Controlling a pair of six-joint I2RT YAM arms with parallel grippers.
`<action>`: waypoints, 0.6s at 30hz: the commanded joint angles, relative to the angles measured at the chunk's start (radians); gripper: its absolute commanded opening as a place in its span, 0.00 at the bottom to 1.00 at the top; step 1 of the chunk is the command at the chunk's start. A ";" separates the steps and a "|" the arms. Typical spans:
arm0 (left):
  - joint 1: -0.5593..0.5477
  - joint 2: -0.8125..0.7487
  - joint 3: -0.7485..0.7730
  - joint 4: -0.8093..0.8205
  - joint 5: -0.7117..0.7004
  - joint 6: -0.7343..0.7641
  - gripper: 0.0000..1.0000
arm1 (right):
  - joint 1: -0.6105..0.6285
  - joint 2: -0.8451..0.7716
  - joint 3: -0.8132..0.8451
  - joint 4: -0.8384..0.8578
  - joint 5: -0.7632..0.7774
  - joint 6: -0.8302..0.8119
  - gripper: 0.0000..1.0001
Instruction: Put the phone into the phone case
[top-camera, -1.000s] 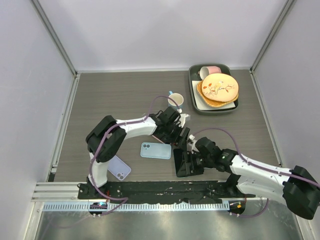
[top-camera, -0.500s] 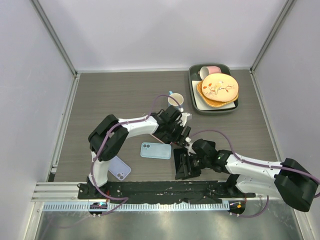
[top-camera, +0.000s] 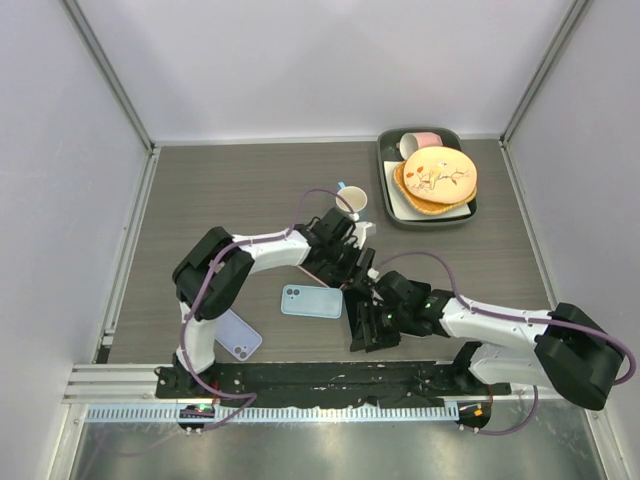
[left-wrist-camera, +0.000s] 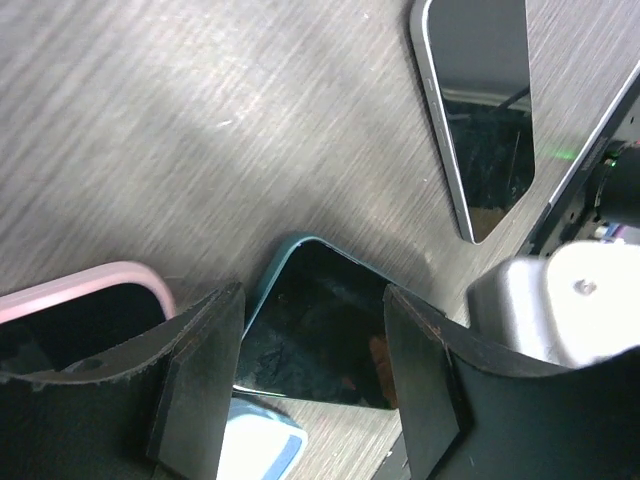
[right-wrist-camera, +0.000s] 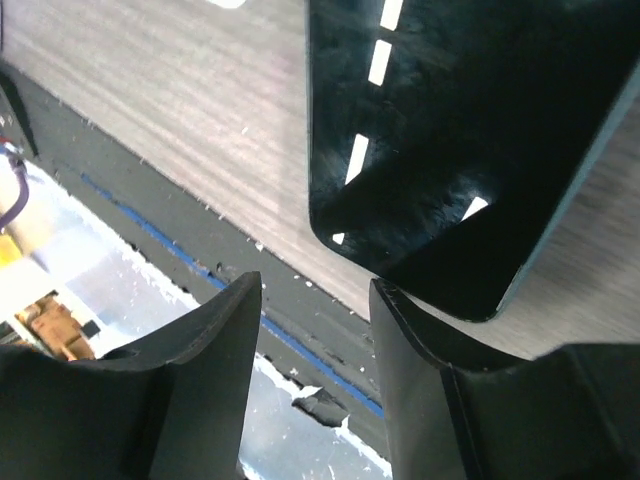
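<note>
A dark-screened phone (right-wrist-camera: 440, 130) with a teal rim lies screen up near the table's front edge. In the left wrist view one corner of the phone (left-wrist-camera: 320, 340) shows between my fingers. My left gripper (left-wrist-camera: 312, 295) (top-camera: 358, 268) is open and straddles that end; I cannot see contact. My right gripper (right-wrist-camera: 318, 285) (top-camera: 365, 322) is open with nothing between its fingers, and its right finger (right-wrist-camera: 430, 380) sits by the phone's near corner. A light blue case-like slab (top-camera: 312, 301) with a camera corner lies back up just left of both grippers. In the top view the arms hide most of the phone.
A lavender slab (top-camera: 238, 336) lies front left. Another dark-screened, grey-rimmed phone (left-wrist-camera: 480, 120) and a pink-rimmed case (left-wrist-camera: 80, 300) appear in the left wrist view. Behind the left arm stands a mug (top-camera: 352, 200). A tray (top-camera: 384, 170) with plates (top-camera: 438, 172) sits back right.
My right gripper has lowered slightly by the phone and narrowed a little. The left gripper shifted slightly and closed in a bit.
</note>
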 joint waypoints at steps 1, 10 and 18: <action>0.052 -0.030 -0.087 0.041 0.044 -0.042 0.62 | -0.096 0.000 0.050 -0.089 0.190 -0.079 0.54; 0.097 -0.099 -0.203 0.191 0.104 -0.129 0.61 | -0.370 -0.060 0.108 0.032 0.097 -0.178 0.55; 0.115 -0.130 -0.251 0.208 0.067 -0.152 0.60 | -0.439 0.023 0.127 0.166 -0.005 -0.145 0.57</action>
